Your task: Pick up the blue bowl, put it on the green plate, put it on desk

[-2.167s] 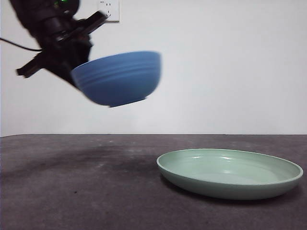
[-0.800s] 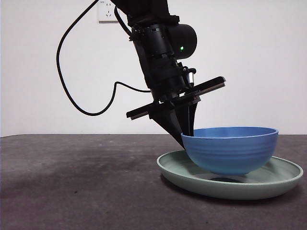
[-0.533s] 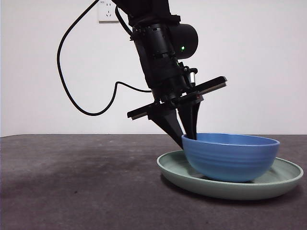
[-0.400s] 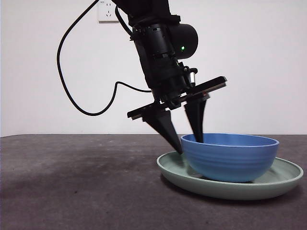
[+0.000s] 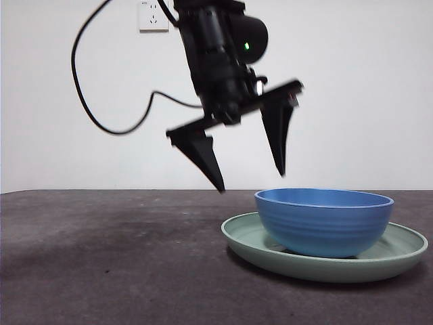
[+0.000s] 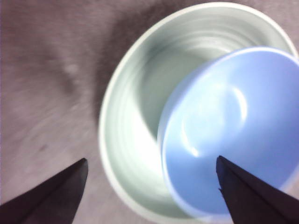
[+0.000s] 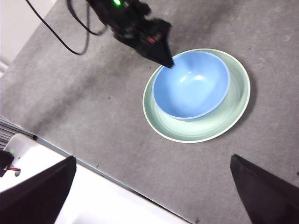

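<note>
While the blue bowl point(image 5: 325, 221) sits upright inside the green plate point(image 5: 243, 242), the left gripper point(image 5: 249, 181) hangs in the air above the bowl's left rim with nothing in it. Its jaws are spread really wide, and neither one touches the bowl or the plate. One tip points down just left of the bowl, the other hovers over the bowl's near-left rim with a clear gap under it.

From the left wrist view you can see the bowl point(image 6: 233, 130) isn't centred: it's pushed toward one side of the plate point(image 6: 126, 140), leaving a wide crescent of bare mint green on the other side. That shot is pretty blurry though.

The plate rests flat on the desk point(image 5: 108, 264), over on the right half of the front view.

The right gripper point(image 7: 154, 196) is up high and well away from everything, looking down on the whole setup, jaws also parted wide and holding nothing. From there the bowl point(image 7: 191, 84) and plate point(image 7: 233, 112) look small, with the left arm point(image 7: 133, 25) just beside them.
</note>
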Robot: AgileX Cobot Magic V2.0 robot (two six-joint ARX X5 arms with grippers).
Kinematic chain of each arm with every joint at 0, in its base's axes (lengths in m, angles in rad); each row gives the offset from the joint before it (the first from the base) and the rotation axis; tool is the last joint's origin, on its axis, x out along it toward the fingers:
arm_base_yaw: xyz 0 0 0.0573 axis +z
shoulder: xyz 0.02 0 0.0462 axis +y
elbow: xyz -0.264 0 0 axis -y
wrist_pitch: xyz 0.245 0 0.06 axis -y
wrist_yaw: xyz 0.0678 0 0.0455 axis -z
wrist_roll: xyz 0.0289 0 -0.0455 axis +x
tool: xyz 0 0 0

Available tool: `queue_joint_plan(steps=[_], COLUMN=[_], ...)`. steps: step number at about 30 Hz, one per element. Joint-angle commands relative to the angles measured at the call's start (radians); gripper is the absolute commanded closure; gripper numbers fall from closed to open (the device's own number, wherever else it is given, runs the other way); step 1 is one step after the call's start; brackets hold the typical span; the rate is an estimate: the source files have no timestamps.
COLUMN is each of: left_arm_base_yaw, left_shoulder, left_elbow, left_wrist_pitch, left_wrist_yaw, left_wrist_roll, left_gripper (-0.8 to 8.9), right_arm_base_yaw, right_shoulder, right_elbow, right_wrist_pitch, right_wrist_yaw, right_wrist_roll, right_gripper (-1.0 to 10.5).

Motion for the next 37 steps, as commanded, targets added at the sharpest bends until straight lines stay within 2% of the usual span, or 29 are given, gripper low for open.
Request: queue_joint_plan(steps=[1, 6, 8, 15, 22, 28, 33, 37], left_arm_base_yaw=[-0.005, -0.001, -0.001, -0.013, -0.055, -0.109, -0.141, -0.146], left_shoulder=[0.027, 0.026, 0.024, -0.100, -0.333, -0.532, -0.671, -0.794], left_elbow=[0.089, 0.211, 0.253, 0.261, 0.243, 0.217, 0.133, -0.015], left_wrist_pitch=[-0.071, -0.222, -0.289, -0.303, -0.307, -0.307, -0.307, -0.304], left_wrist_yaw=[-0.003, -0.004, -0.005, -0.005, -0.005, -0.005, -0.005, -0.006], left_wrist_roll=[0.055, 0.123, 0.150, 0.154, 0.190, 0.226, 0.245, 0.259], left_gripper=[3.32, 1.52, 1.19, 1.21, 1.25, 1.26, 1.26, 1.26], right_arm_base_yaw=[0.004, 0.004, 0.004, 0.004, 0.004, 0.004, 0.004, 0.004], right_shoulder=[0.002, 0.002, 0.002, 0.002, 0.003, 0.011, 0.038, 0.074], right_elbow=[0.018, 0.018, 0.018, 0.018, 0.017, 0.017, 0.014, 0.014], right_wrist_pitch=[0.007, 0.005, 0.004, -0.006, -0.053, -0.053, -0.052, -0.049], right_wrist_yaw=[0.003, 0.003, 0.003, 0.014, 0.139, 0.185, 0.191, 0.192], right_wrist_roll=[-0.012, -0.011, -0.011, 0.011, 0.025, 0.042, 0.041, 0.037], right_gripper=[4.1, 4.1, 4.1, 4.1, 4.1, 4.1, 4.1, 4.1])
